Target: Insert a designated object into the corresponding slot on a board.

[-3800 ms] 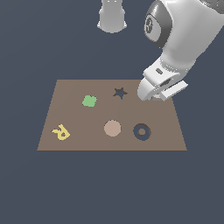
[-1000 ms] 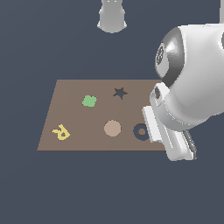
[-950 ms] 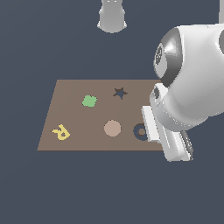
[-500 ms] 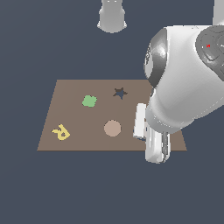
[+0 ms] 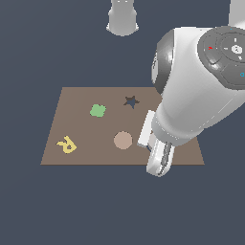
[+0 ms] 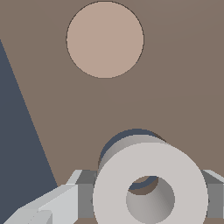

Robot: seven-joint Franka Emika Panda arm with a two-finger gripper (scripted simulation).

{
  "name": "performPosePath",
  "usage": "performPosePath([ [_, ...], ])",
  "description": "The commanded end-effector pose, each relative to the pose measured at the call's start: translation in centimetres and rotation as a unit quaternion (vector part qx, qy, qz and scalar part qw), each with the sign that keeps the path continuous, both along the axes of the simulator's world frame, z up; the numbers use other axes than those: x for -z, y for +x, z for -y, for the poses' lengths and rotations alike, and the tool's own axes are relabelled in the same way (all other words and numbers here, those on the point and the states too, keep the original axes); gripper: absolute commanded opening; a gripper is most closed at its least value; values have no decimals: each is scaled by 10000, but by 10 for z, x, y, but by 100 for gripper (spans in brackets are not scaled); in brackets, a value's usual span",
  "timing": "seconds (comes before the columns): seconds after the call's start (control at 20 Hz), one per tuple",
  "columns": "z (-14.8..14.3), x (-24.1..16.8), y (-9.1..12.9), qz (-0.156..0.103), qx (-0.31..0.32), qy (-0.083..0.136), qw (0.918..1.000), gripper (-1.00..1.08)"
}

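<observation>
In the wrist view my gripper is shut on the designated object, a light grey ring, with a finger on either side. The ring hangs just above the slot. Only a dark navy arc of the slot shows behind the ring's rim and through its centre hole. The ring looks slightly offset from the recess. The brown board lies beneath. In the exterior view the arm covers the near right part of the board and hides the ring, the slot and the fingertips.
On the board sit a tan disc, a green clover, a yellow R and a dark star recess. The board's edge and the dark floor show beside the gripper. A grey robot base stands behind the board.
The arm has swung toward the exterior view's left and lower over the board's near right corner. The dark ring slot, visible earlier, is now covered by the arm.
</observation>
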State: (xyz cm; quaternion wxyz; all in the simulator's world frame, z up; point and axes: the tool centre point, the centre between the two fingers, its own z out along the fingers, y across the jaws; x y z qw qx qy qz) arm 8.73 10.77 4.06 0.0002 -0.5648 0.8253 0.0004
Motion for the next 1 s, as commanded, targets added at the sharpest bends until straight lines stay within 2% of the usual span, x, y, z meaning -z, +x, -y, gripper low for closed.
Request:
performPosePath([
  [0.0,1,0,0,2,87,1,10000,-100],
  [0.45,2,10,0,1,102,2,9999,-100],
  [0.5,2,10,0,1,102,2,9999,100],
  [0.95,2,10,0,1,102,2,9999,100],
])
